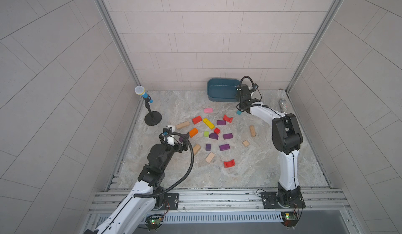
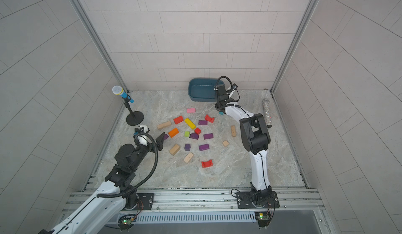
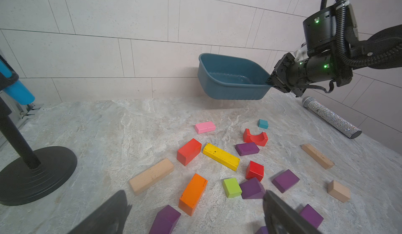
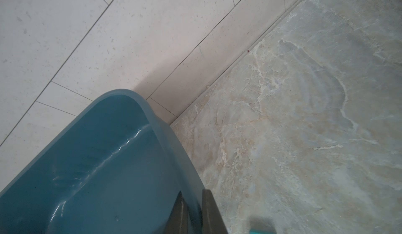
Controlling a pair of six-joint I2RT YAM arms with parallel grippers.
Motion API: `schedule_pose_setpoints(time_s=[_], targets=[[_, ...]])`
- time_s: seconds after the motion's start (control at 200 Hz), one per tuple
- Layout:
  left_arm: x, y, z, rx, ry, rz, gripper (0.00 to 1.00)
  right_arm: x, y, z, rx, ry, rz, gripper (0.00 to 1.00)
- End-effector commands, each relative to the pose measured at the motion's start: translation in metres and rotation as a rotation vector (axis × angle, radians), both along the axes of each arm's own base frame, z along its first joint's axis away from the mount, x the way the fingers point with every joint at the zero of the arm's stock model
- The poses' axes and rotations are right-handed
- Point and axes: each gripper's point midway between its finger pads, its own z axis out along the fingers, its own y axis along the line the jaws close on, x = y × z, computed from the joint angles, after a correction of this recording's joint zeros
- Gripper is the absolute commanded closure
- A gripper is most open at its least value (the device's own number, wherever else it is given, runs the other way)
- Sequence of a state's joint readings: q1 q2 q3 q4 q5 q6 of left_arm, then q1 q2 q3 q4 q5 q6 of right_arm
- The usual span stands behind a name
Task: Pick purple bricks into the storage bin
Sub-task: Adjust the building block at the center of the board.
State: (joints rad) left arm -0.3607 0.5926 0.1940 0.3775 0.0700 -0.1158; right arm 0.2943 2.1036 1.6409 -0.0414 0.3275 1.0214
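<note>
A robotics lab test cell: pale tile-patterned wall panels (image 1: pixel 195 37) box in a marble-patterned tabletop (image 1: pixel 250 167), with bare aluminium rails (image 1: pixel 217 198) and exposed circuit boards (image 1: pixel 287 216) along the lower edge.

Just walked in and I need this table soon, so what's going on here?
The right claw is shut on the rim of the storage bin, holding it tilted and at least partly lifted off the table. The bin is empty. The left claw is open, low over one purple brick. All six visible purple bricks lie on the table among the other blocks, so none is in yet.
</note>
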Motion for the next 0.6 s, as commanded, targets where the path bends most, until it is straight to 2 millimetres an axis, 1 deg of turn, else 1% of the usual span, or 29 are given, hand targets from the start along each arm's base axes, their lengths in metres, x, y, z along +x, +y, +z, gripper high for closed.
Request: schedule_pose_setpoints(time_s=[0.0, 0.13, 0.325, 0.51, 0.595], targets=[[-0.001, -0.002, 0.012, -0.015, -0.022, -0.008, 0.0, -0.009, 0.001, -0.016, -0.009, 0.042, 0.0, 1.0], [0.0, -0.002, 0.01, -0.015, -0.018, -0.01, 0.0, -0.017, 0.0, -0.03, -0.016, 0.064, -0.009, 1.0], [0.0, -0.003, 0.011, -0.019, -0.019, -0.015, 0.0, -0.018, 0.004, -0.044, -0.043, 0.078, -0.011, 1.0], [0.0, -0.004, 0.01, -0.022, -0.017, -0.018, 0.0, -0.021, 0.001, -0.058, -0.047, 0.072, -0.034, 1.0], [0.0, -0.005, 0.01, -0.025, -0.015, -0.023, 0.0, -0.02, -0.003, -0.061, -0.044, 0.061, -0.048, 1.0]])
